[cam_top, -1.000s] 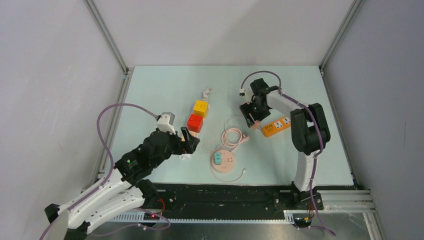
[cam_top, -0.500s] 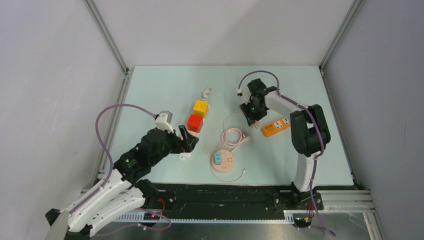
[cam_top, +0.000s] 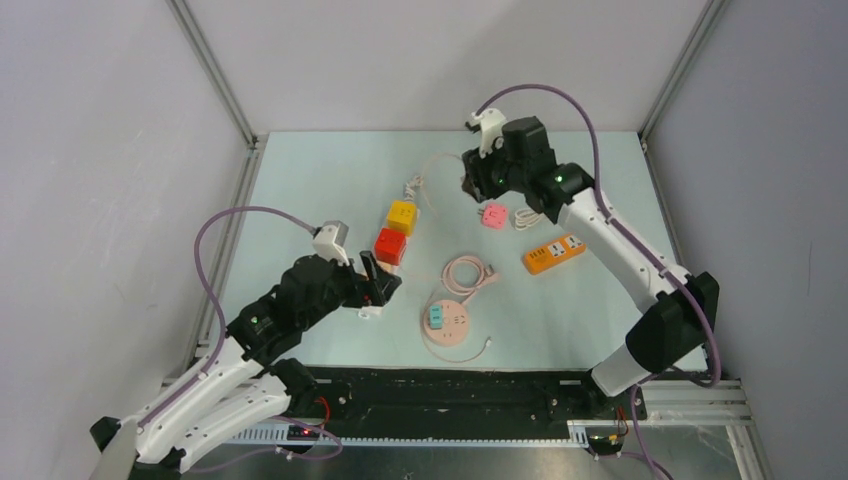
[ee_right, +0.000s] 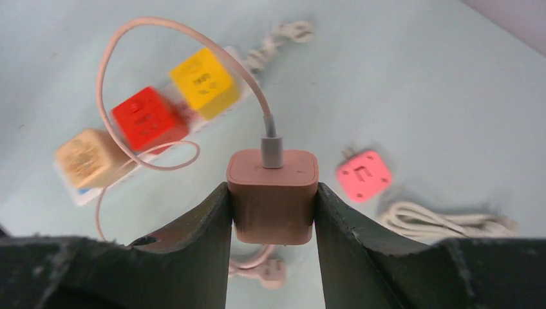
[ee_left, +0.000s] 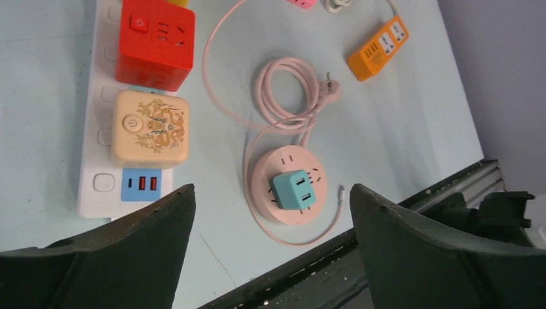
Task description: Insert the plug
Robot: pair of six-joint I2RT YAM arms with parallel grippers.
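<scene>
My right gripper [ee_right: 272, 188] is shut on a brownish-pink plug block [ee_right: 273, 168], and a pink cable [ee_right: 112, 58] runs out of the block's top. In the top view this gripper [cam_top: 472, 186] hangs above the back of the table, right of the white power strip [ee_left: 103, 187]. That strip carries a yellow cube [cam_top: 402, 216], a red cube [cam_top: 390, 245] and a cream cube [ee_left: 150, 129]. My left gripper [ee_left: 270, 193] is open and holds nothing, hovering over the strip's near end [cam_top: 372, 310].
A round pink socket [cam_top: 447, 322] holds a teal adapter [cam_top: 436, 317], with a coiled pink cord [cam_top: 465, 274] behind it. An orange power strip [cam_top: 553, 254], a small pink adapter [cam_top: 491, 215] and a coiled white cable [cam_top: 527, 217] lie to the right.
My right gripper shut on the plug block, rose, and swung from beside the orange strip to the back of the table, uncovering the pink adapter and white cable. The left arm barely moved.
</scene>
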